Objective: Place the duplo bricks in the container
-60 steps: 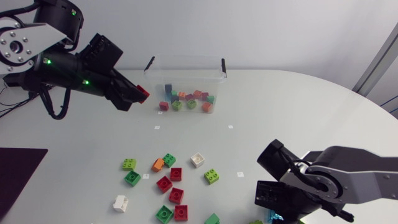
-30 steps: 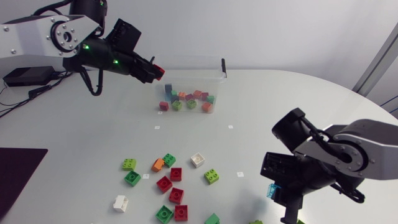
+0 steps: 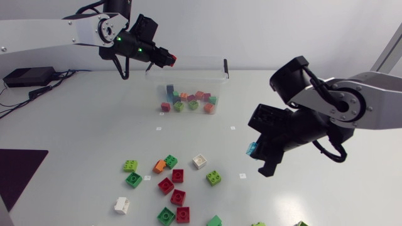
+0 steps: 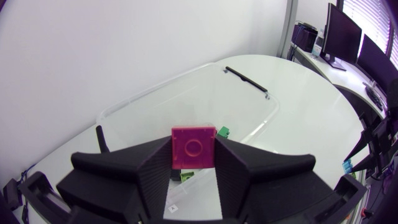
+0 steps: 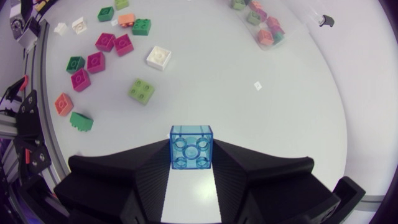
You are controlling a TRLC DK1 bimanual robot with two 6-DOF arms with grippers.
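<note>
- The left arm comes in over the far side of the tabletop. The left jaws are closed narrowly on a red duplo brick, which sits square between the two fingers with one stud facing the wrist camera.
- The clear plastic container lies just ahead of and below the left jaws. In the head view the red brick hangs beside the black clip handle at the container's near end.
- A second black clip handle is on the far end of the container, well ahead of the left jaws.
- A heap of sorted bricks already lies in the container: red, green, orange and blue ones, under and ahead of the left jaws.
- The right arm is raised above the tabletop. The right jaws grip a translucent blue duplo brick from both sides, its four studs facing the wrist camera.
- The container is well ahead of the right jaws, far across the tabletop.
- Ahead of the right jaws, and nearer than the container, lie a lime green brick and a white brick.
- Beside those, further off to one side of the right jaws, is a scatter of loose bricks: red, green, orange and another white one, lying apart from one another.
</note>
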